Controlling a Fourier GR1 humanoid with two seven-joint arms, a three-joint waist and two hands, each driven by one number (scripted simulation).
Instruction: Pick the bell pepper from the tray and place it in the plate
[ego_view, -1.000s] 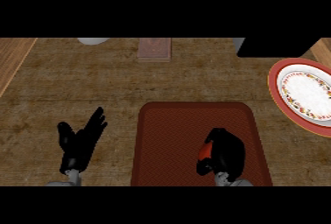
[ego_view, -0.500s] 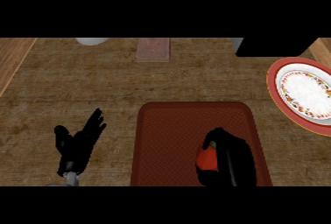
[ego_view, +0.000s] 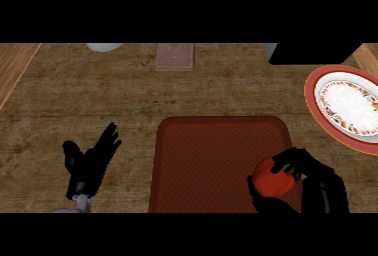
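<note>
The right robot hand (ego_view: 306, 167) has its black fingers curled round the round red bell pepper (ego_view: 272, 181), over the dark red tray (ego_view: 210, 165). It should carry on right and forward to the red-rimmed white plate (ego_view: 319, 107). The left robot hand (ego_view: 88, 160) rests open on the brown surface (ego_view: 111, 95).

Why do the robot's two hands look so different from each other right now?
The left hand is open, fingers straight, holding nothing; the right hand is curled round the red pepper. The left sits over the bare counter beside the tray; the right is over the tray's right edge. Both are black.
</note>
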